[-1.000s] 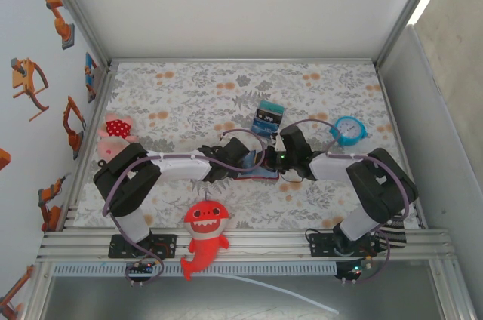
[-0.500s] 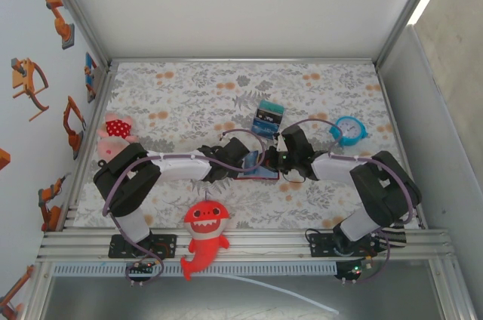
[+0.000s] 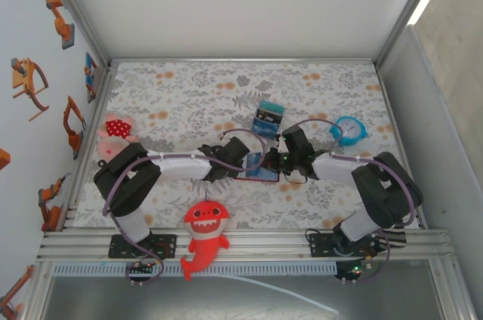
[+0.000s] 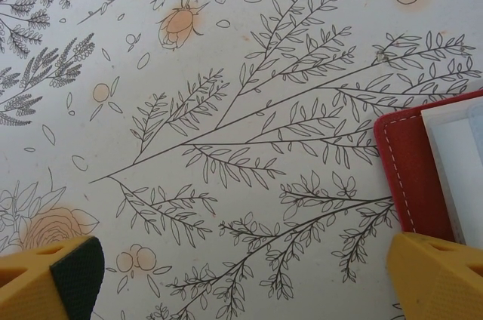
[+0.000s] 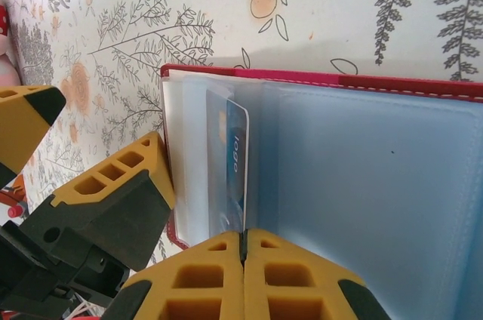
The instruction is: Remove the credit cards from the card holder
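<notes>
The dark red card holder (image 3: pixel 260 175) lies open on the flowered cloth between the two arms, its bluish-grey inner panel (image 5: pixel 377 169) facing up. A blue credit card (image 5: pixel 234 158) stands up out of the left pocket, and my right gripper (image 5: pixel 243 241) is shut on its near edge. My left gripper (image 4: pixel 241 278) is open and spans the holder's left edge (image 4: pixel 407 169). One yellow finger (image 5: pixel 113 199) rests at the red rim, and the other (image 4: pixel 53 275) is over bare cloth. In the top view both grippers meet at the holder, left (image 3: pixel 243 163) and right (image 3: pixel 273 163).
A teal-blue-black striped block (image 3: pixel 267 117) lies just behind the holder. A blue alarm clock (image 3: pixel 349 130) stands to the right. A pink plush (image 3: pixel 115 130) is at the far left and a red shark plush (image 3: pixel 204 233) at the near edge.
My right gripper has closed the last bit onto the card and shifted slightly right. The left arm has stayed in place.
</notes>
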Robot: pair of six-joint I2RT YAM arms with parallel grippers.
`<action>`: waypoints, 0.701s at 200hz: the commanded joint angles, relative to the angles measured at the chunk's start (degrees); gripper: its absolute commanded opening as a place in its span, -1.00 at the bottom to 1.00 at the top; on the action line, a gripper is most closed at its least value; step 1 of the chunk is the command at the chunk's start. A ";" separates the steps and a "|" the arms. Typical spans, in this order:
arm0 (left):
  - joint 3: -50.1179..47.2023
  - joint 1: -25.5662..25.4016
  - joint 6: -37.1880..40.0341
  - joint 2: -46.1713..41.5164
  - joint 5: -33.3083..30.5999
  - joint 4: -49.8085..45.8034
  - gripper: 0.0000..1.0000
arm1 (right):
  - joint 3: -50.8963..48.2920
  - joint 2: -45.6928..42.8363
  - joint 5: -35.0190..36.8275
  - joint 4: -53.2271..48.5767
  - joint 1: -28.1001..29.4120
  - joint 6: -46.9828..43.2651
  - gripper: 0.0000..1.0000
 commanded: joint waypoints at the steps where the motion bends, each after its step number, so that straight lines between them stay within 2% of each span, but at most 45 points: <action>1: 1.87 -0.09 2.10 -2.67 -0.77 -1.38 0.94 | 1.51 -1.63 0.56 -1.81 -0.46 -0.96 -0.94; 38: 2.86 -0.09 3.46 -4.10 2.79 0.95 0.94 | 1.37 -1.08 0.33 -1.14 -0.46 -0.57 -0.94; 111: 4.70 -0.75 3.80 1.04 7.89 2.09 0.94 | 0.94 -1.12 0.11 -0.51 -0.46 0.10 -0.86; 140: 5.06 -1.04 3.22 2.14 7.74 1.15 0.94 | 0.56 -0.92 -0.14 0.82 -0.46 0.89 -0.81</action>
